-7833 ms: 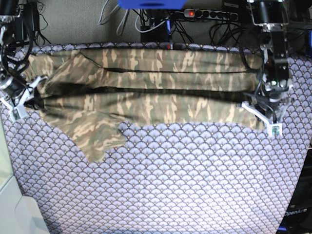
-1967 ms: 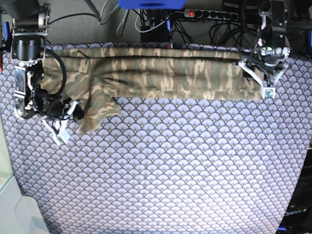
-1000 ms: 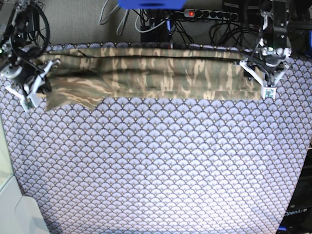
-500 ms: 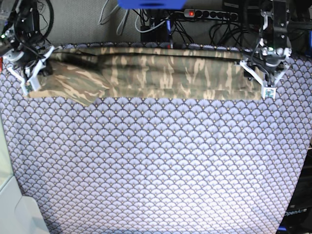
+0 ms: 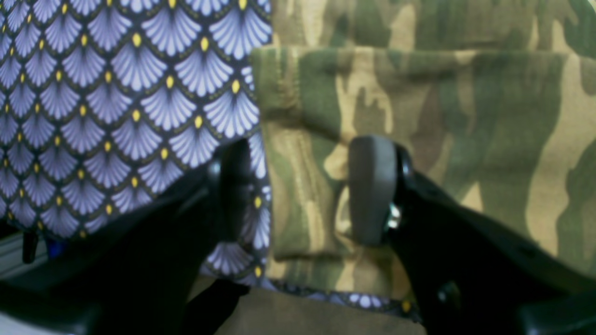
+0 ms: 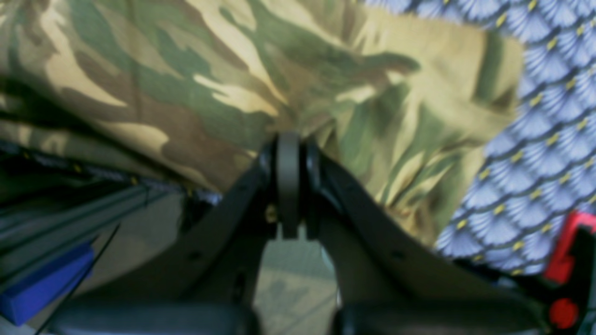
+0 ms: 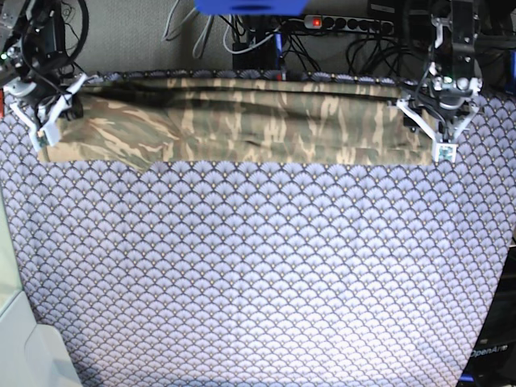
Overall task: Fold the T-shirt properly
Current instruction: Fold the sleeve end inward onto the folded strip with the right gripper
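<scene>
The camouflage T-shirt [image 7: 242, 121] lies folded into a long narrow band along the far edge of the table. My right gripper [image 7: 48, 117] is at the band's left end. In the right wrist view this gripper [image 6: 288, 186] is shut, pinching a bunch of the T-shirt [image 6: 186, 83]. My left gripper [image 7: 439, 133] hovers over the band's right end. In the left wrist view the left gripper [image 5: 302, 190] is open, its fingers [image 5: 372, 190] straddling the T-shirt's [image 5: 419, 116] side edge without clamping it.
A purple-white scallop tablecloth [image 7: 258, 266] covers the table in front of the shirt. A power strip with cables [image 7: 339, 24] and a blue object [image 7: 250, 6] sit behind the far edge. A white surface [image 7: 32, 355] is at the lower left corner.
My right gripper has carried the shirt's left end back and outward, so the sleeve flap that hung forward now lies flat in line with the band. The left arm has moved back and opened its gripper.
</scene>
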{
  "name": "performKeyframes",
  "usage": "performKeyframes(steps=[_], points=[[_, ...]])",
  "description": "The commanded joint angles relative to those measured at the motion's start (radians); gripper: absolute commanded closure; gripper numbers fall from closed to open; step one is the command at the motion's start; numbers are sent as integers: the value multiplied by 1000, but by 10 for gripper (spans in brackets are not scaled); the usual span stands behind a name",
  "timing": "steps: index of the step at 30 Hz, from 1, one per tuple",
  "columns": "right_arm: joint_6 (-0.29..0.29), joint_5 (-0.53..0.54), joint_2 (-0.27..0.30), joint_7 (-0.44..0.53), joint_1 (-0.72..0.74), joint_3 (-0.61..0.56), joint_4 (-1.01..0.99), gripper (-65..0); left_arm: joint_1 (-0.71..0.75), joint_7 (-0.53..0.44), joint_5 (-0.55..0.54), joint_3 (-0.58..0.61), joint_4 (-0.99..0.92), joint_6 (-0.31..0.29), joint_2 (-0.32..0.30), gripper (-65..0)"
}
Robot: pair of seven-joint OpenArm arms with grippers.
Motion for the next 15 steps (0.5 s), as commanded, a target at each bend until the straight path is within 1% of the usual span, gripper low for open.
performKeyframes(steps=[1, 5, 8, 11, 14, 15], points=[[-1, 4, 14, 8, 3, 9, -2, -40, 7, 10, 6, -5, 10, 4, -14, -334], [-1, 4, 14, 12, 6, 6, -71, -135, 7, 10, 6, -5, 10, 4, -14, -334], [-1, 4, 18, 13, 6, 4, -89, -181, 7, 10, 8, -3, 10, 4, -14, -336], [-1, 4, 22, 13, 8, 1, -99, -200, 7, 10, 6, -3, 10, 2, -14, -336], [-1, 4, 25, 15, 28, 0, -102, -201, 15, 10, 5, -3, 13, 2, -14, -337], [-1, 4, 34, 15, 31, 0, -102, -201, 20, 10, 5, -3, 17, 2, -15, -337]])
